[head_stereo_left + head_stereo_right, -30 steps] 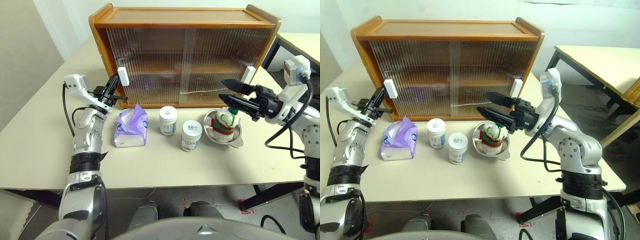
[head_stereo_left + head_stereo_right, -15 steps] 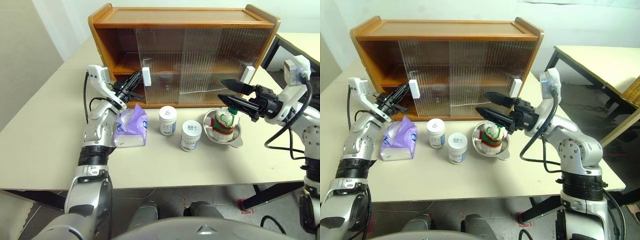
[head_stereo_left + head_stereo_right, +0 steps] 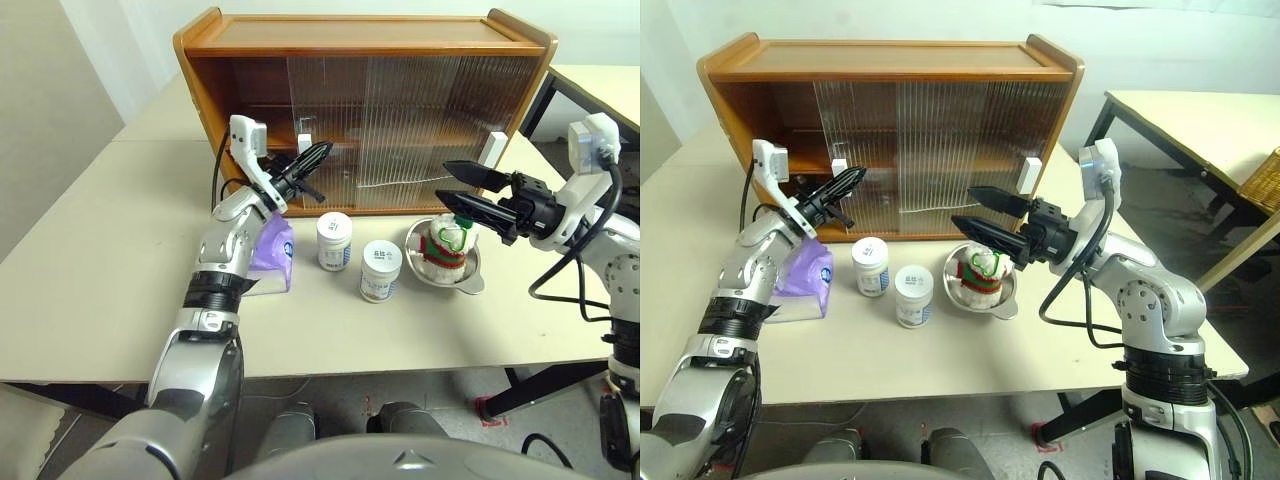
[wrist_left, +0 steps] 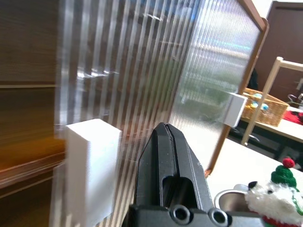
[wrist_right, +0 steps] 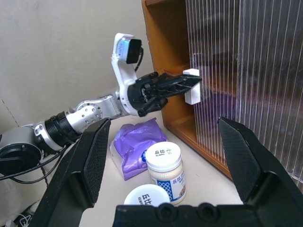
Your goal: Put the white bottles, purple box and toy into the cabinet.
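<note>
The cabinet [image 3: 368,34] stands at the back of the table, its left side uncovered and the ribbed left door slid toward the middle. My left gripper [image 3: 322,150] is shut, its tip beside that door's white handle [image 3: 304,146]; the left wrist view shows the handle [image 4: 92,165] just beside the closed fingers. Two white bottles [image 3: 335,240] [image 3: 381,270] stand in front of the cabinet. The purple box [image 3: 270,248] lies partly behind my left forearm. The toy [image 3: 448,245] sits in a metal bowl, with my right gripper [image 3: 443,183] open and empty just above it.
The round metal bowl [image 3: 472,281] holding the toy stands right of the bottles. The cabinet's right door is closed, its white handle [image 3: 495,148] near the right edge. A second table [image 3: 600,85] stands further right, and the table's front edge runs close to me.
My left gripper has swept to the right along the cabinet front, and the left door with its handle has slid right with it, uncovering the left side. The right arm has stayed still.
</note>
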Robot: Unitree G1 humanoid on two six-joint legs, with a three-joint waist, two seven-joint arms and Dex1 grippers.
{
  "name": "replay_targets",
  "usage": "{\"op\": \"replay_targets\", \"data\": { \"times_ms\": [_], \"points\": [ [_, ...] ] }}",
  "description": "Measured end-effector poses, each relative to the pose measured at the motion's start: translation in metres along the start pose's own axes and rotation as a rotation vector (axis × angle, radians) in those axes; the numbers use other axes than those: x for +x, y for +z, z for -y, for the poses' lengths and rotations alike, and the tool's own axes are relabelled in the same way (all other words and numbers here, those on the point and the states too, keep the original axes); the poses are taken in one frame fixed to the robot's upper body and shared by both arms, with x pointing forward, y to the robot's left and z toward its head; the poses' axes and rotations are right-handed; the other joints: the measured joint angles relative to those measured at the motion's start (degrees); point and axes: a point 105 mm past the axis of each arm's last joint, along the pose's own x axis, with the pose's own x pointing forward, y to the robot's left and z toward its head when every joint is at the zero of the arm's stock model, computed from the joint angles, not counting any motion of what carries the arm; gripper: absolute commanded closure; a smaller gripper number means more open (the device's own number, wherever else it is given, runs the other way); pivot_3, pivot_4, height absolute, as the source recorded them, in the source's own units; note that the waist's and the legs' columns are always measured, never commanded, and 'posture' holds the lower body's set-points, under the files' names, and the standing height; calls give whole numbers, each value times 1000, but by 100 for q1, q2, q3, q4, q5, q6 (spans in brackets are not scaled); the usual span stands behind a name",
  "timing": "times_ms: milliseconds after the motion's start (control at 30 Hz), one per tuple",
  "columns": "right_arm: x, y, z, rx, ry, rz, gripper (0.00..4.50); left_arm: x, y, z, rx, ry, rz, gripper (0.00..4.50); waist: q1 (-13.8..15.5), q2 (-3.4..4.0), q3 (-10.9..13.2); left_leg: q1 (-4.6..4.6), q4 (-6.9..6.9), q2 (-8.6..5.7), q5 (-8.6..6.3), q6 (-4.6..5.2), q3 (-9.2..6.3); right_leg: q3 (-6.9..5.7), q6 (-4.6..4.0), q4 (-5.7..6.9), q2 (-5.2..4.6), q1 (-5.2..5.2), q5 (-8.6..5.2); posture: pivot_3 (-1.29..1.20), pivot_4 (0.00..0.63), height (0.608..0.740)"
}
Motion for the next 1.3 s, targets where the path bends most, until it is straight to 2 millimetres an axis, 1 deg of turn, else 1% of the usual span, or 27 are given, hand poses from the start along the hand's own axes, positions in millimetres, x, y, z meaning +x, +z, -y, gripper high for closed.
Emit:
{"op": "replay_targets", "data": {
  "times_ms": [67, 167, 267, 333, 433, 533, 600, 733, 867, 933, 1067, 1133, 1300],
  "points": [
    [0, 0, -2, -2, 3, 2, 0, 0, 2, 3, -1, -6, 7, 4478, -22, 0, 0, -4, 0, -2, -2, 4, 4, 0, 7, -5, 1, -1, -1, -148, 0, 740],
    [-2, 0, -2, 1, -2, 3, 0, -15, 6, 4, -11, 12, 39, 4478, -88, 0, 0, -4, 1, -6, -9, 13, 30, 0, 18, -8, 4, 1, -6, -142, 0, 740],
    [-3, 1, -2, -2, -8, 1, 0, -36, 3, -3, -19, 78, 23, 4478, -141, 0, 0, -2, 1, -5, -10, 13, 32, -1, 16, -8, 9, -1, -9, -131, 0, 740],
    [-3, 1, -1, -3, -10, -1, 0, -49, 6, -9, -17, 128, 28, 4478, -134, 0, 0, -1, 1, -6, -9, 13, 30, -4, 10, -7, 10, 1, -11, -124, 0, 740],
    [-4, 1, -1, -2, -10, -2, 0, -60, 13, -18, 0, 195, 37, 4478, -119, 0, 0, 3, 6, -6, -9, 13, 28, -4, 9, -7, 8, 8, -11, -111, 0, 740],
    [-3, 1, 0, 1, -5, -2, 0, -65, 16, -27, 7, 251, 40, 4478, -65, 0, 1, 5, 19, -2, -8, 13, 5, -2, 5, -7, 4, 15, -10, -108, 0, 740],
    [-1, 2, 0, 2, -1, -3, 0, -65, 15, -30, 14, 269, 35, 4478, -47, 0, 1, 4, 22, 21, -9, 13, -26, 4, 4, -6, -1, 14, -9, -110, 0, 740],
    [-1, 2, 1, 4, 3, -3, 0, -59, 12, -36, 35, 303, 16, 4478, -25, 1, 1, -3, 32, 28, -16, 21, -27, 7, 4, -7, -5, 13, -9, -123, 0, 740],
    [-2, 2, 1, 3, 1, -5, 0, -54, -4, -42, 39, 326, -55, 4478, -30, 1, 1, -5, 37, 29, -28, 27, -23, 13, 4, -7, -4, 10, -9, -137, 0, 740],
    [-2, 2, 1, 2, -3, -7, 0, -49, -13, -41, 22, 325, -75, 4478, -32, 0, 1, -11, 42, 27, -32, 29, -20, 13, 5, -7, -1, 7, -9, -142, 0, 740],
    [-2, 2, 0, -2, -4, -10, 0, -36, -11, -35, 14, 285, -61, 4478, -37, 0, 1, -21, 57, 10, -40, 38, -15, 13, 9, -8, 3, 6, -9, -145, 0, 740],
    [-2, 1, 0, -4, -7, -12, 0, -32, -8, -34, 20, 276, -50, 4478, -46, 0, 1, -19, 59, -5, -41, 39, -14, 16, 11, -8, 3, 8, -9, -145, 0, 740],
    [-3, 1, 0, -5, -11, -15, 0, -26, -10, -31, 6, 256, -44, 4478, -54, 0, 1, -19, 64, -4, -41, 40, -16, 16, 15, -7, 3, 9, -7, -150, 0, 740]
  ]
}}
